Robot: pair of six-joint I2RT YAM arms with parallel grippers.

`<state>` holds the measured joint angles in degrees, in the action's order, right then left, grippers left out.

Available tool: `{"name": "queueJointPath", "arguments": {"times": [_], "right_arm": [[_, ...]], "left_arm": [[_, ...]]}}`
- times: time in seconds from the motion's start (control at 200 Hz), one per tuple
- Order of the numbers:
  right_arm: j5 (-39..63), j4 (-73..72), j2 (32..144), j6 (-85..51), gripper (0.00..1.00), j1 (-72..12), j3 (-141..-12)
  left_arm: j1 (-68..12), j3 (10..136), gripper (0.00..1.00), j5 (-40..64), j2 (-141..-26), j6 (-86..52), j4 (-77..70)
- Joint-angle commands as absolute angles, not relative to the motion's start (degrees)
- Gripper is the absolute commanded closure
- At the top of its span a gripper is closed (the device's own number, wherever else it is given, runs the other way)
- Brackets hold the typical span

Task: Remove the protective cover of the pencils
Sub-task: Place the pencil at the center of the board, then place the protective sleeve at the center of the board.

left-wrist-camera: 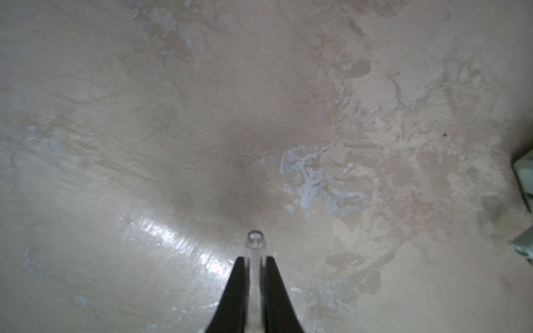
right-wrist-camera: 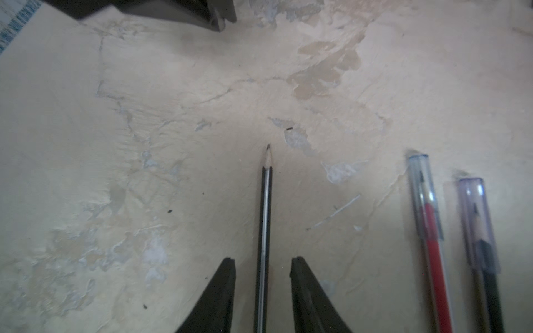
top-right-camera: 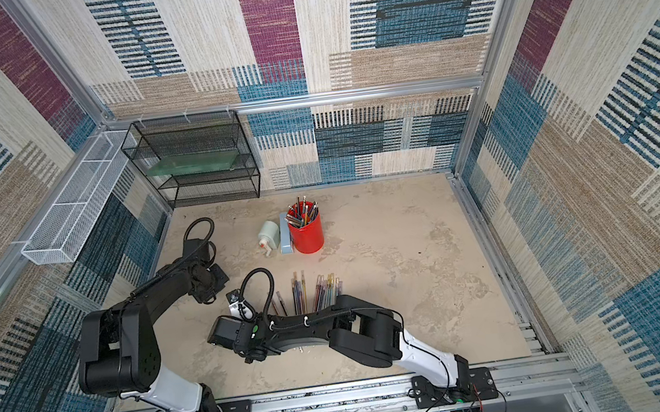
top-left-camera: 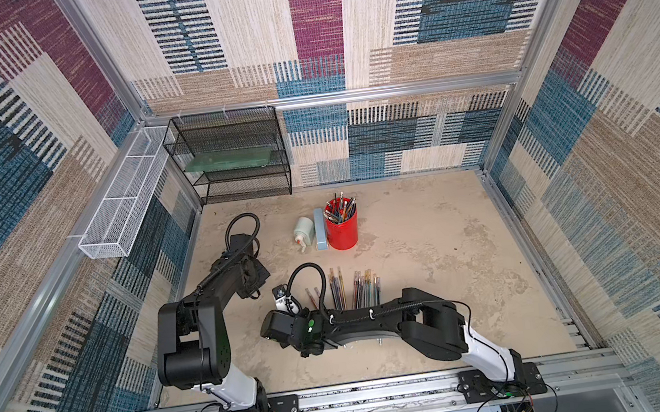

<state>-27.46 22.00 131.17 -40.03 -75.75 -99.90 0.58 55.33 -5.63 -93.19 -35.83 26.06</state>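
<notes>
Left gripper (left-wrist-camera: 255,258) pinches the clear cover (left-wrist-camera: 255,240); right gripper (right-wrist-camera: 262,259) stands open astride the bare pencil (right-wrist-camera: 265,216); best raise that gripper straight up, then drop the cover toward nine o'clock.

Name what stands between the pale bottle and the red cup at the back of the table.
A pale blue slab stands on edge between the pale bottle and the red cup, close beside the cup. Both top views show it.

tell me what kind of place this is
Probably a robot test cell, not a real office: aluminium framing lined with patterned carpet tiles, left arm and right arm bolted to a front rail, and desk props like a red cup of pencils.
</notes>
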Motion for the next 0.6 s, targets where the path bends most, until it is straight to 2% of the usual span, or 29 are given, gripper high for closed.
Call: {"name": "queueJointPath", "arguments": {"times": [0.0, 0.235, 0.411, 0.596], "right_arm": [[-28.9, 22.0, 127.2, -39.5, 0.60, -75.8, -97.7], [-31.0, 19.1, 119.8, -41.2, 0.56, -74.2, -88.3], [-30.8, 19.2, 119.4, -42.3, 0.55, -72.9, -86.2], [-30.6, 19.4, 119.9, -43.3, 0.55, -72.3, -85.4]], "left_arm": [[0.6, 56.4, 0.92, -5.2, -94.3, -34.6, 28.4], [0.5, 59.0, 0.89, -3.9, -97.1, -34.0, 30.0], [0.4, 61.3, 0.86, -3.3, -99.6, -33.5, 31.5], [0.2, 61.0, 0.75, -3.5, -99.1, -33.4, 31.3]]}}
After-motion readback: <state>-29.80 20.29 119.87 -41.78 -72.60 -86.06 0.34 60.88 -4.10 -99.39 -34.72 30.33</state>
